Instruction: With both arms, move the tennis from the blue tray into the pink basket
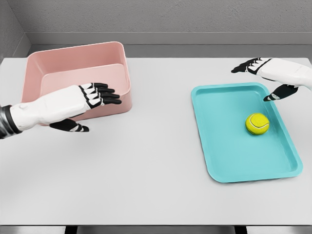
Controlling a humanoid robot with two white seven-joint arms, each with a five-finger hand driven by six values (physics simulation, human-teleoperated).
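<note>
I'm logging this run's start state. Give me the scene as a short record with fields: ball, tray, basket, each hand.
ball: tennis ball lying in the tray, right of its middle
tray: blue tray flat on the table's right side
basket: pink basket at the table's far left, nothing seen inside
left hand: left hand open, in front of the basket
right hand: right hand open, above the tray's far right corner

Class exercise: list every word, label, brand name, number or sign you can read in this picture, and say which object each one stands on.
None: no readable text appears anywhere.
Tennis ball: only its curved seam shows, no brand print.
Blue tray, pink basket, table: plain surfaces.
Left hand and right hand: black and white, no markings.
</note>
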